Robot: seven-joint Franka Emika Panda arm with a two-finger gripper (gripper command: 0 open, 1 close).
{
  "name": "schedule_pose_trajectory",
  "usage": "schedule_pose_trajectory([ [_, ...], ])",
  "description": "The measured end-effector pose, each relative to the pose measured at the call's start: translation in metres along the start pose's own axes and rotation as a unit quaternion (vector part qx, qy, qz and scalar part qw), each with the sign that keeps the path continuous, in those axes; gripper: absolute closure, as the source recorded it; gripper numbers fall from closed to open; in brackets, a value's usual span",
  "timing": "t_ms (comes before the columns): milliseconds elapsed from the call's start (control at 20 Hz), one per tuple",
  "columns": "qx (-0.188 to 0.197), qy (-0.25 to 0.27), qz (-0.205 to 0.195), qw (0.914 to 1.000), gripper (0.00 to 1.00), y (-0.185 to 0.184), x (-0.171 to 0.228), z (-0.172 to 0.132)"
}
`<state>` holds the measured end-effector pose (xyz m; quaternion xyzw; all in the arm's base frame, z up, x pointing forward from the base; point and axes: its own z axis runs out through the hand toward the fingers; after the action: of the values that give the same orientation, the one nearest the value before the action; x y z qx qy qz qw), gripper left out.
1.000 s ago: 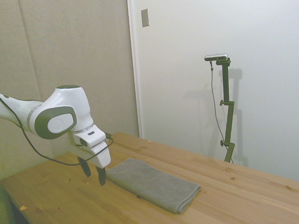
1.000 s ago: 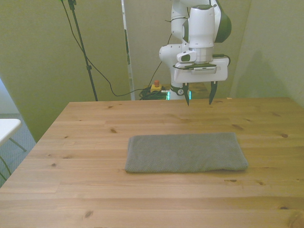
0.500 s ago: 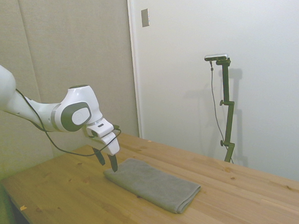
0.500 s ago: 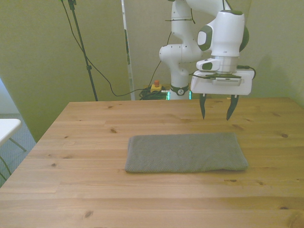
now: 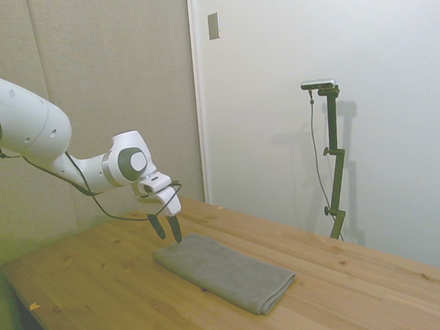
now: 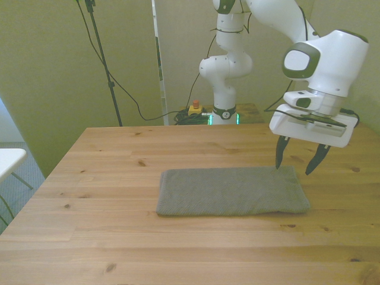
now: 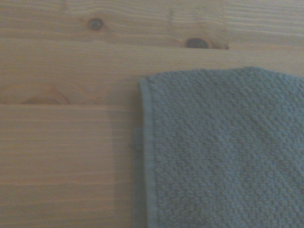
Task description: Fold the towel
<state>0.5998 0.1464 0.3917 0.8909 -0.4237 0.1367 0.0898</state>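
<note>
Gripper [image 6: 298, 163] has swung over from behind the worktop's [image 6: 119, 237] middle to the towel's [image 6: 231, 190] far corner on the front view's right, fingers spread, holding nothing.

Side: gripper [image 5: 166, 230] hovers at the towel's [image 5: 225, 271] near-arm end.

Front: towel flat, grey-brown, folded rectangle.

Wrist: terry towel [image 7: 223, 152], hemmed corner on wood.

Side view sits off one flank of the surface [image 5: 122, 294], raised a little, looking across and down its length toward a pale wall. Front view faces the opposite way in, over the near edge, squarely across the surface [image 6: 89, 237] at mid distance. Both take in the whole towel [image 5: 225, 271] [image 6: 231, 190]. The wrist view hangs close overhead, looking straight down on one towel corner [image 7: 223, 152] and bare wood.
</note>
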Motion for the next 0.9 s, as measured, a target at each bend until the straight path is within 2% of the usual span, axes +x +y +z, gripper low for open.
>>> schedule_pose_trajectory([
  [300,-0.053,0.019,-0.004,0.9984,0.00,-0.015,0.000,0.022],
  [900,-0.080,0.030,0.000,0.9964,0.00,-0.016,0.012,0.044],
])
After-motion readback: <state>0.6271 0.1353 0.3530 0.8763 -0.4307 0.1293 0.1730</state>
